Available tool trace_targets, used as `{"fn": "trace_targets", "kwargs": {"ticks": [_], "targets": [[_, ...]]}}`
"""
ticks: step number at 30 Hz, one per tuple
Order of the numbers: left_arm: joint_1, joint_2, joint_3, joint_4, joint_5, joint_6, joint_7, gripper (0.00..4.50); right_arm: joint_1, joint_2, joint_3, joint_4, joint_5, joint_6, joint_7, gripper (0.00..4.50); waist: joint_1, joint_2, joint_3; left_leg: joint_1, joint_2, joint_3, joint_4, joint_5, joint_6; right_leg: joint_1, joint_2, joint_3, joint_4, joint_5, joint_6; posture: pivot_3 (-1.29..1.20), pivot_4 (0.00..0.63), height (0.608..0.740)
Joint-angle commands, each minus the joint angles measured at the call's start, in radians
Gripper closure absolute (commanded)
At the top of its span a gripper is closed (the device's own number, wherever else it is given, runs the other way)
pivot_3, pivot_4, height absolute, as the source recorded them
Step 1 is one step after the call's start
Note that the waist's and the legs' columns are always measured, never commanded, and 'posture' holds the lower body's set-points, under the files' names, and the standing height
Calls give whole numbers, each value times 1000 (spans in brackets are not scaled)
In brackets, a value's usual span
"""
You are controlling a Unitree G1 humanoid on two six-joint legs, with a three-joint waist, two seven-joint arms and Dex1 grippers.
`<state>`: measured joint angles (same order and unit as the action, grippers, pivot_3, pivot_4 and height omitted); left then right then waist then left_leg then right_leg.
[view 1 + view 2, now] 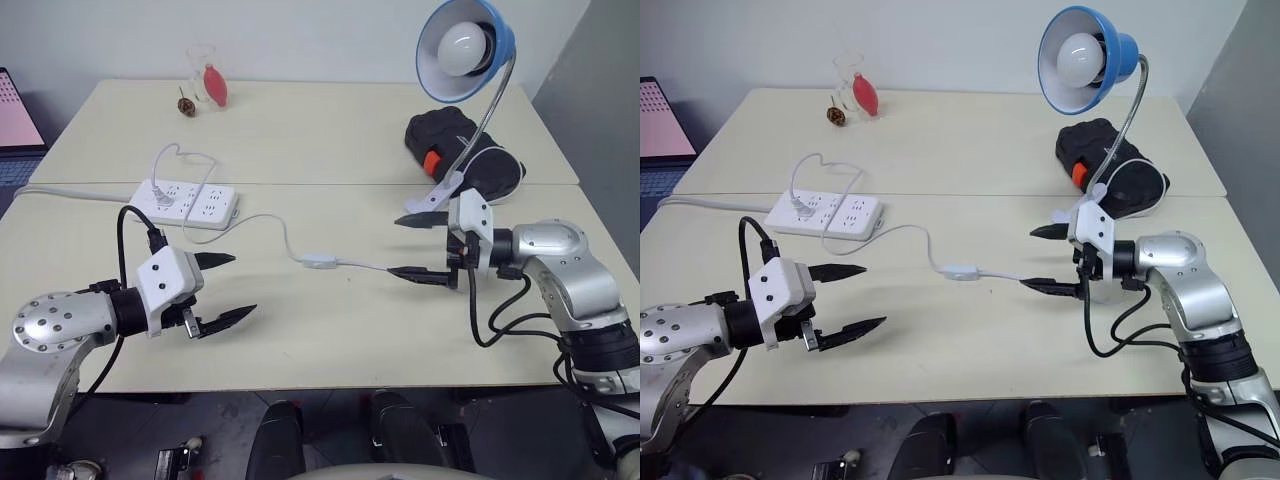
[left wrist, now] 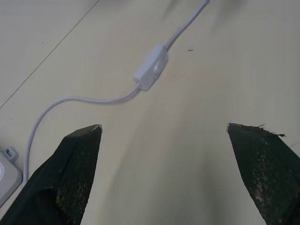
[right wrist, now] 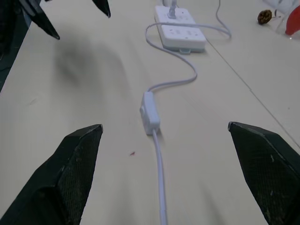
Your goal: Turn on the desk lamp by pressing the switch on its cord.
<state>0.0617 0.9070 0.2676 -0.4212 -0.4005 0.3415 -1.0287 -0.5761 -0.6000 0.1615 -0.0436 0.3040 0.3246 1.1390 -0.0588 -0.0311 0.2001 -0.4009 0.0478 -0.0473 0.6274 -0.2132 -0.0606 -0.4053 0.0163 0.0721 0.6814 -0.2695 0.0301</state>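
The desk lamp (image 1: pixel 465 40) stands at the table's far right, its blue shade and white bulb facing me on a chrome gooseneck. Its thin white cord (image 1: pixel 283 232) runs from the power strip across the table. The small white switch (image 1: pixel 320 262) lies flat mid-table on that cord. My right gripper (image 1: pixel 394 246) hangs open just right of the switch, pointing left at it, with the cord passing under its lower finger. My left gripper (image 1: pixel 243 284) is open, lower left of the switch and apart from it. The switch (image 3: pixel 150 112) lies ahead between the right fingers, untouched.
A white power strip (image 1: pixel 188 200) lies at the left with a plug in it. A black bag (image 1: pixel 460 145) sits behind the lamp's base. A glass with a red object (image 1: pixel 208 82) and a small brown thing (image 1: pixel 185 103) stand far back. A laptop (image 1: pixel 15 115) is at the left edge.
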Motion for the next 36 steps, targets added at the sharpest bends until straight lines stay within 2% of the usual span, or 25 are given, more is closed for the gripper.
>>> {"fn": "trace_targets", "kwargs": {"ticks": [1, 11, 18, 26, 30, 31, 36], "targets": [[-15, 12, 7, -18, -31, -2, -22, 54, -83, 41, 80, 76, -93, 8, -41, 0, 1, 0, 0, 0, 0, 0, 0, 0, 0, 0, 0, 0, 0, 0, 0, 0, 150, 740], [33, 41, -10, -48, -8, -34, -77, 54, -246, 200, 215, 370, -224, -40, -46, 0, 1, 0, 0, -1, 0, 0, -1, 0, 0, -1, 0, 0, 0, -1, -2, 0, 150, 740], [55, 41, -12, -50, 16, -57, -71, 54, -291, 268, 234, 506, -262, -85, -33, 0, 1, 1, 0, -1, 0, 0, -1, 0, 0, -1, 0, 0, 0, -1, -1, 0, 150, 740], [78, 35, -12, -45, 40, -85, -66, 54, -305, 305, 233, 557, -271, -98, -15, 0, 1, 1, 0, -1, 0, 0, -1, 0, 0, -1, 0, -1, 0, -1, -1, 0, 150, 740], [80, 31, -15, -39, 46, -93, -63, 0, -309, 324, 226, 588, -283, -110, -24, 681, 1, 1, 0, -1, 0, 0, -1, 0, 0, -1, 0, -1, 0, -1, -1, 0, 150, 740], [79, 30, -15, -37, 46, -94, -63, 0, -310, 326, 225, 593, -285, -114, -24, 1054, 1, 1, 0, -1, 0, 0, -1, 0, 0, -1, 0, -1, 0, -1, -1, 0, 150, 740], [65, 25, -20, -15, 46, -102, -60, 0, -313, 325, 226, 605, -296, -134, -14, 2332, 1, 1, 0, -1, 0, 0, -1, 0, 0, -1, 0, -1, 0, -1, -1, 0, 150, 740]]}}
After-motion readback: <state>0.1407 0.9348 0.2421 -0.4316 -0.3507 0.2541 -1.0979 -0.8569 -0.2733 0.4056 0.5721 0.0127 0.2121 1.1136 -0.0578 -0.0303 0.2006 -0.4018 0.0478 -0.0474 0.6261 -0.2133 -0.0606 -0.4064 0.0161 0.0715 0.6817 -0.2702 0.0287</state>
